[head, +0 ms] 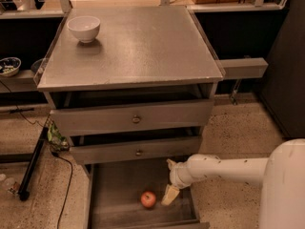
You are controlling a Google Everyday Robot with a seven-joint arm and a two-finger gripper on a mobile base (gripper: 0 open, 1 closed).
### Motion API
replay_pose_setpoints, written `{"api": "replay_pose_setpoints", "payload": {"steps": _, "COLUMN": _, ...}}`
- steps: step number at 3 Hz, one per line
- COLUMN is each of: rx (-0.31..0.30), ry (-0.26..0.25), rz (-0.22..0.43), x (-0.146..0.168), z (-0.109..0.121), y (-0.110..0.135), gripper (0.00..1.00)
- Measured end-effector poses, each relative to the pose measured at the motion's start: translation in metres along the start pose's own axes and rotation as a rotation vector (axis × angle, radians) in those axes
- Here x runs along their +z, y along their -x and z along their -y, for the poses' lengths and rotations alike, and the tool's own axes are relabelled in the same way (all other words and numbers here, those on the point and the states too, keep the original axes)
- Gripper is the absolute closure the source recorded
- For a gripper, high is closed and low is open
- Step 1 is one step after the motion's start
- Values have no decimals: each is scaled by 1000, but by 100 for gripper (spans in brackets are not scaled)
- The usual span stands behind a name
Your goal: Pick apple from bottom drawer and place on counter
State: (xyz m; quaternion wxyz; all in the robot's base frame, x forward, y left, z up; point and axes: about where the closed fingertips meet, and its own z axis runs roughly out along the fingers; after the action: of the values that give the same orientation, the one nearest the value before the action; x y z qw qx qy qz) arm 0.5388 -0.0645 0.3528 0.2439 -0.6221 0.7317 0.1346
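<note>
The apple (pixel 148 199), small and red-orange, lies on the floor of the open bottom drawer (pixel 114 185), near its front. My gripper (pixel 170 194) hangs down inside the drawer just right of the apple, a small gap from it and holding nothing. My white arm (pixel 224 168) reaches in from the right. The counter (pixel 138 46) is the grey cabinet top above.
A white bowl (pixel 84 28) stands on the counter's far left corner. Two shut drawer fronts with brass knobs (pixel 136 119) sit above the open drawer. A black cable and a pole (pixel 33 168) lie on the floor at the left. A dark cabinet (pixel 286 61) stands at the right.
</note>
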Motion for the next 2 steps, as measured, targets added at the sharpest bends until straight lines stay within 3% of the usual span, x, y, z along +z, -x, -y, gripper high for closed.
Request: {"api": "replay_pose_setpoints", "payload": {"steps": 2, "rx": -65, "ry": 27, "rz": -80, "x": 54, "z": -27, "y": -1, "gripper": 0}}
